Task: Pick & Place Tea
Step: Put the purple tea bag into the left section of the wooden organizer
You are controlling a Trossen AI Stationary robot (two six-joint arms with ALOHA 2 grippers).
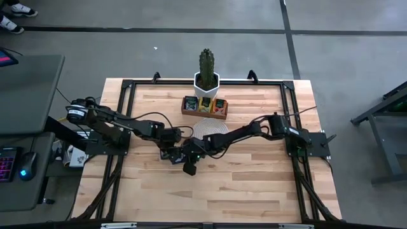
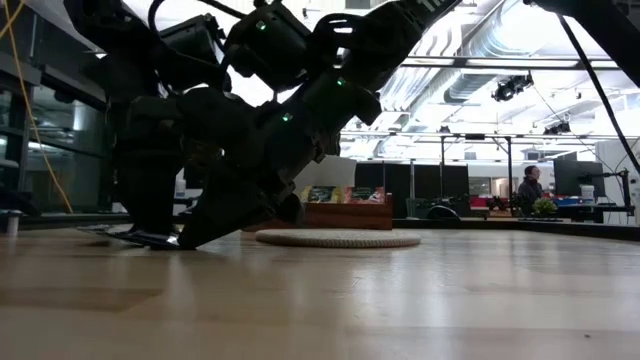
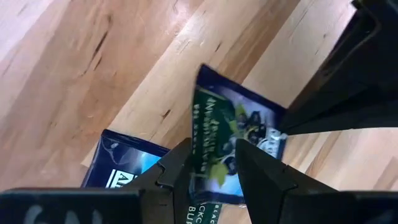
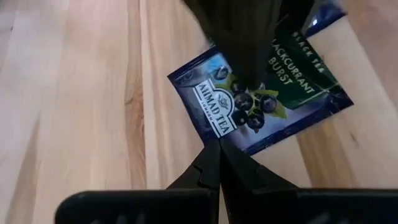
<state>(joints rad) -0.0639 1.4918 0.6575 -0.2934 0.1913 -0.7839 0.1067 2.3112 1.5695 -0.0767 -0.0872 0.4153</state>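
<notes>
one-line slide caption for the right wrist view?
Right gripper, shut, pins a dark blue blackcurrant tea sachet on the wooden table while the left gripper's finger presses from the opposite side.

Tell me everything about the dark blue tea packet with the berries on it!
The blackcurrant tea sachet is a small flat square of shiny dark blue foil, printed with dark berries, green leaves and white lettering. It lies on the wooden table, overlapping a second blue sachet. The left gripper straddles one edge with fingers apart; the shut right gripper presses its tip against another edge.
</notes>
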